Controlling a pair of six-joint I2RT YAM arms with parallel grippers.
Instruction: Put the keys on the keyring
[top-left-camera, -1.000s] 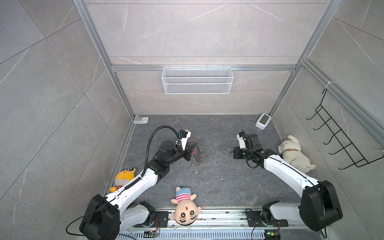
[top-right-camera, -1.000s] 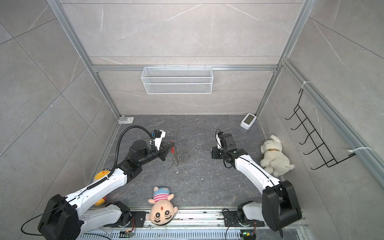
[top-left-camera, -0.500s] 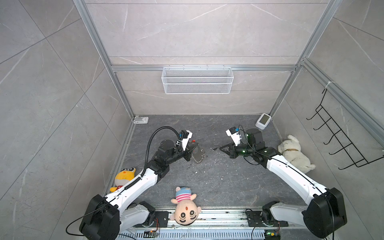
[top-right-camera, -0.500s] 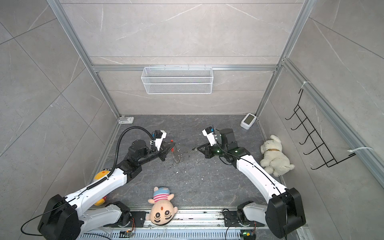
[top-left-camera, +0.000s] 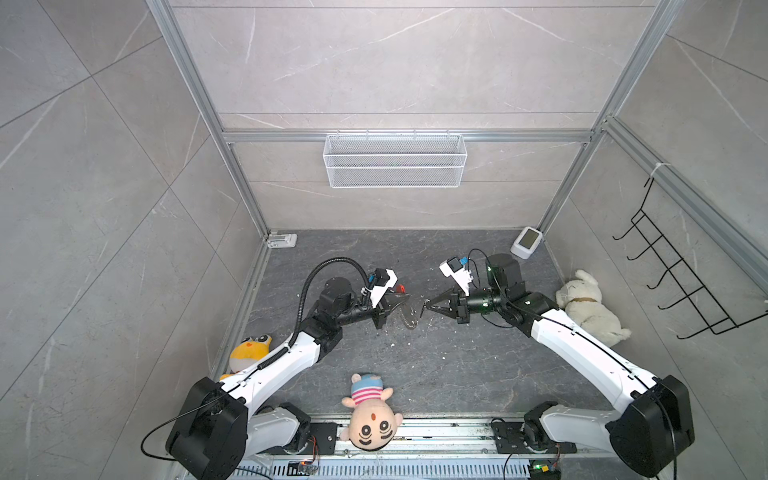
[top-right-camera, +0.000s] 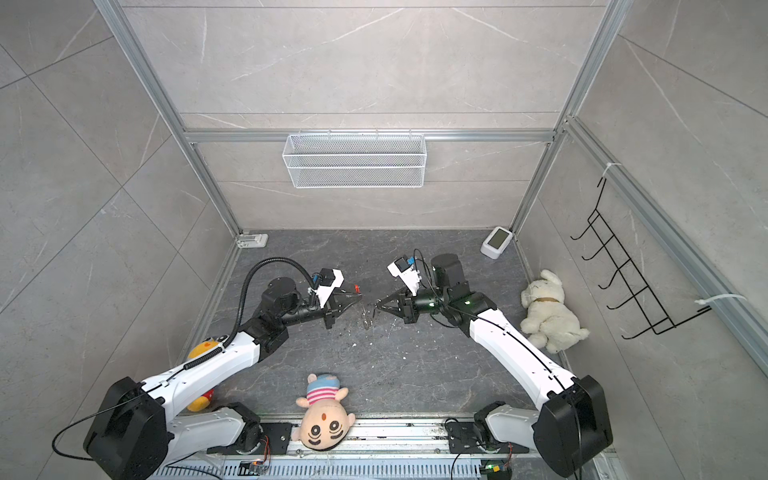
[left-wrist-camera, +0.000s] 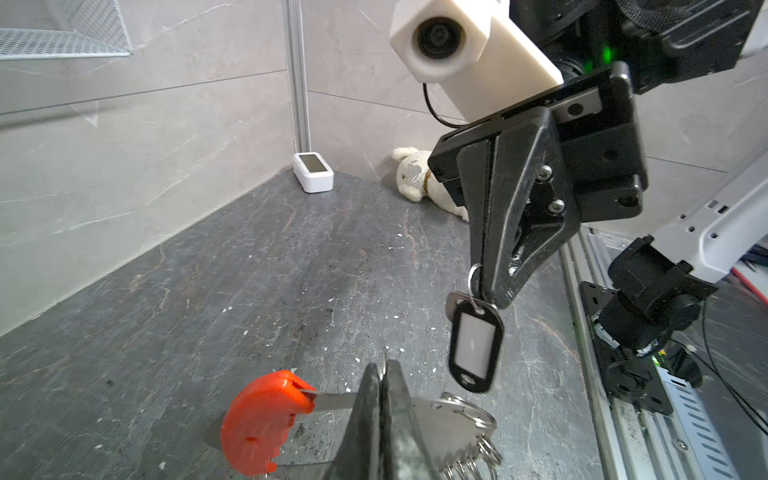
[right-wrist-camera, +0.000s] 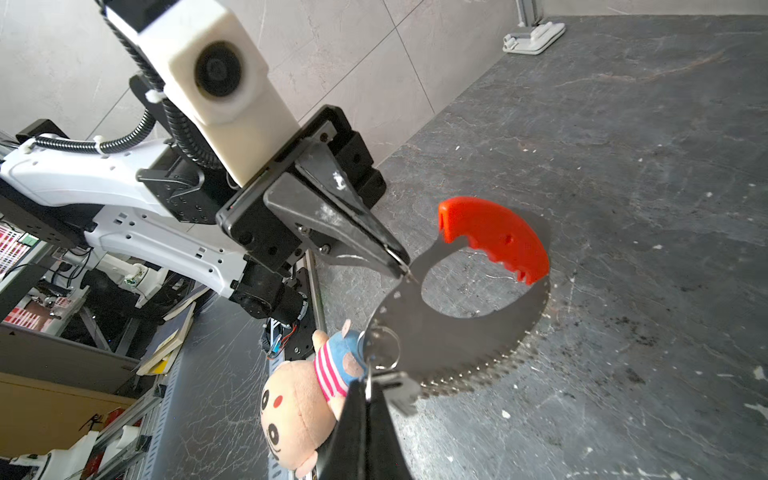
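The keyring (right-wrist-camera: 457, 332) is a broad flat loop of dull metal. One curved stretch is capped in bright red plastic (right-wrist-camera: 494, 237), and small silver rings are strung in a row along its outer edge. It hangs clear of the dark floor, mid-floor between the two arms, and throws a shadow below. The left gripper (right-wrist-camera: 401, 262) has its jaws pressed together on the thin inner rim, just next to the red piece. In both top views it shows only as a small glint at that gripper's tip (top-left-camera: 409, 318) (top-right-camera: 365, 318).

The keys (left-wrist-camera: 476, 349) are a tiny bunch: a black plastic tag with a pale label window, a dull metal blade behind it and a small split ring on top. The right gripper (left-wrist-camera: 484, 286) has its jaws clamped on that split ring, and the bunch dangles just to the right of the keyring's ringed end. I cannot tell whether the two touch.

A white wire basket (top-left-camera: 395, 160) hangs on the far wall, well above the floor. A white plush dog (top-left-camera: 590, 307) lies by the right wall, a yellow plush (top-left-camera: 249, 351) sits by the left wall, and a doll in a striped shirt (top-left-camera: 370, 415) lies at the near edge.
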